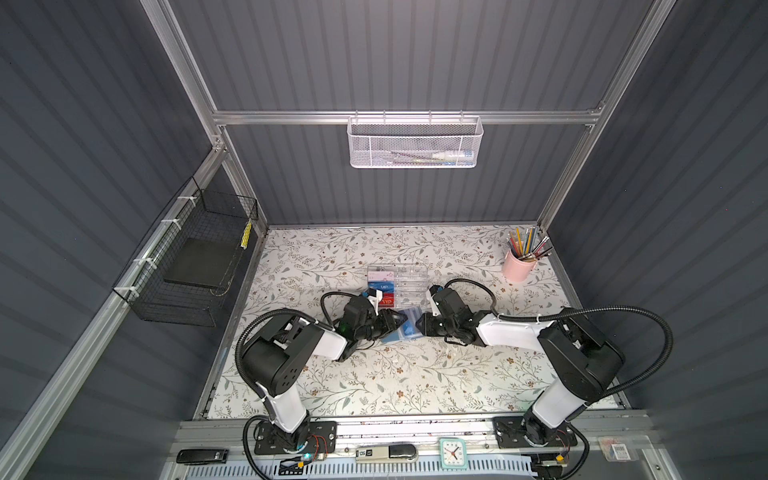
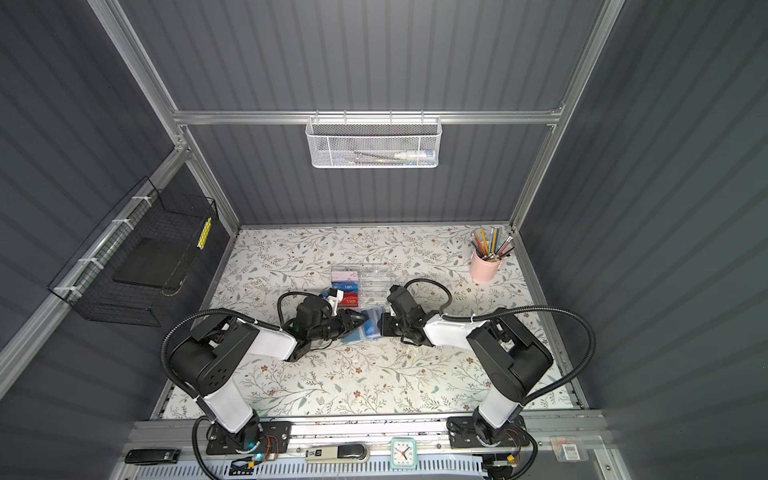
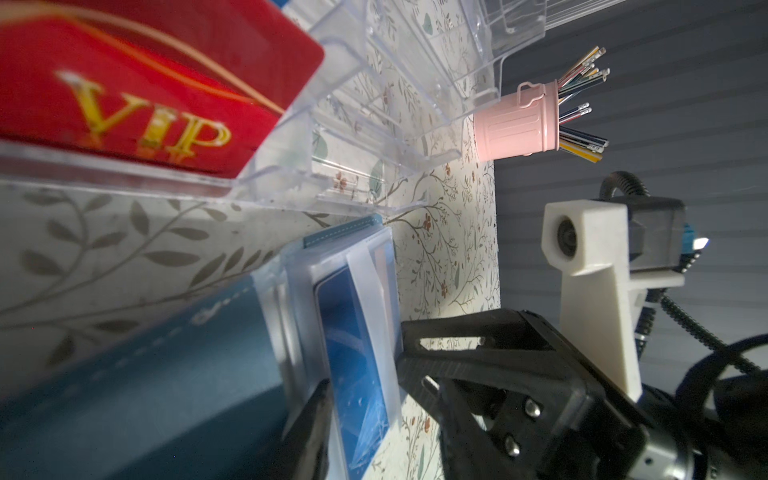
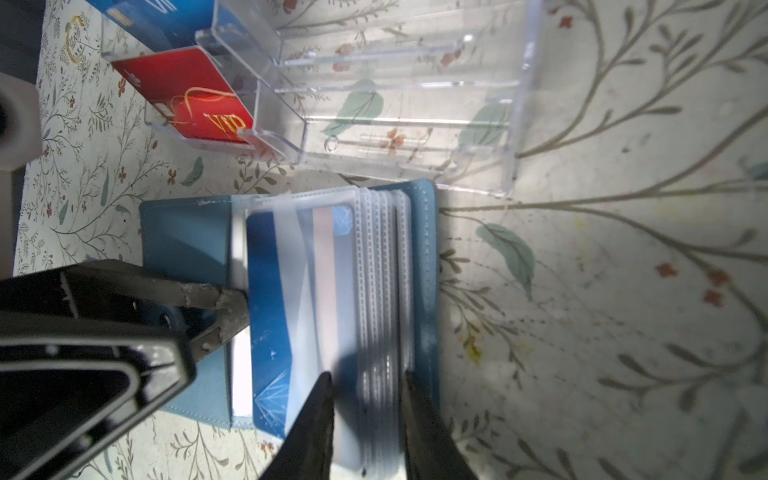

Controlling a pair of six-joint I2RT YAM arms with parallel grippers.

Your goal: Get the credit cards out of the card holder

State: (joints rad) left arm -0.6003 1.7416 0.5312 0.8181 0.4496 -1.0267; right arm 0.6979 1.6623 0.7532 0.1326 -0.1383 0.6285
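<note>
Card holder (image 1: 395,337) lies open on floral table (image 1: 374,382), mid-table, just in front of clear box (image 1: 417,272), betw. the two grippers. Its see-through sleeves (image 4: 382,270) fan up from the blue cover.

Top sleeve holds a credit card (image 4: 266,291), bright blue. The card's edge toward the L side is bare of the sleeve; the rest is under plastic.

R gripper (image 4: 368,376): jaws closed in on the sleeve stack, one finger each side, gripping the holder at its sleeves.

L gripper (image 4: 246,313): jaws drawn near together, worn tips right at the card's bare edge. Can't tell whether they pinch it or stand just clear.

Clear box, L column, one card per compartment, far to near:
- pink-white card (image 1: 380,275)
- boxed blue card (image 1: 383,286), white print
- red card (image 1: 387,299), gold "VIP"

Pink cup (image 1: 515,267) in far R corner holds pencils (image 1: 524,244), tips fanned out. White mesh basket (image 1: 415,160) on back rail holds a marker (image 1: 453,155), lying flat. Black wire basket (image 1: 183,305) on L wall holds a dark slab (image 1: 199,262).
</note>
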